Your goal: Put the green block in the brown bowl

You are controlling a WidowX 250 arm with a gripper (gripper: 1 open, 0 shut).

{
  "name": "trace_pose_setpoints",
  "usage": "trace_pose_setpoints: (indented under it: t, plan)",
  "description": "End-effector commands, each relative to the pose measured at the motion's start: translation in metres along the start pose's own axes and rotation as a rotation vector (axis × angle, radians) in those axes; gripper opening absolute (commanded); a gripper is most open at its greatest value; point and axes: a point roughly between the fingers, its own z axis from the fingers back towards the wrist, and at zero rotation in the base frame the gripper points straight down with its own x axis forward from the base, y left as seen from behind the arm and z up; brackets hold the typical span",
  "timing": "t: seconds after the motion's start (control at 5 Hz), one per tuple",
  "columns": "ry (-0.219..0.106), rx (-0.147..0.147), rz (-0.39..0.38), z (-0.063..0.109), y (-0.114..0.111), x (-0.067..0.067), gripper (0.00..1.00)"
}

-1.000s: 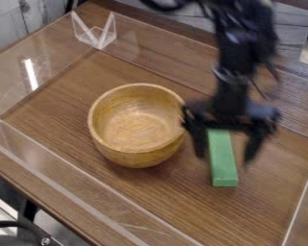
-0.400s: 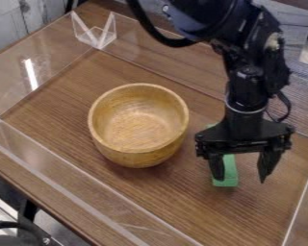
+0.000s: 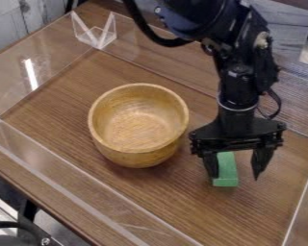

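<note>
The green block [image 3: 225, 171] lies flat on the wooden table, just right of the brown bowl [image 3: 139, 123]. The bowl stands upright with nothing inside. My gripper [image 3: 234, 161] points straight down over the block, open, one black finger on each side of the bar. The fingertips [image 3: 204, 167] reach down close to the table, and the wrist hides the block's far end. I cannot tell whether the fingers touch the block.
A clear plastic wall [image 3: 41, 67] rings the wooden table [image 3: 143, 202]. A small clear stand [image 3: 95, 31] sits at the back left corner. The black arm [image 3: 234, 58] rises from the gripper toward the top of the view.
The gripper has sunk lower around the green block and rolled a little about its own axis. The arm has shifted slightly. Block and bowl have stayed put.
</note>
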Motion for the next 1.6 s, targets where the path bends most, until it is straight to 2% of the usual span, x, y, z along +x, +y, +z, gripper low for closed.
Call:
trace_pose_setpoints:
  t: [0.0,1.0,1.2,1.4]
  plan:
    - [-0.017,-0.031,0.008,0.008,-0.003,0.008,1.00]
    - [0.007,-0.030,0.032,-0.002,0.004,0.015,1.00]
    - [0.017,-0.026,0.031,-0.004,0.005,0.015,0.00]
    - [0.038,-0.014,0.026,-0.003,0.006,0.012,0.00]
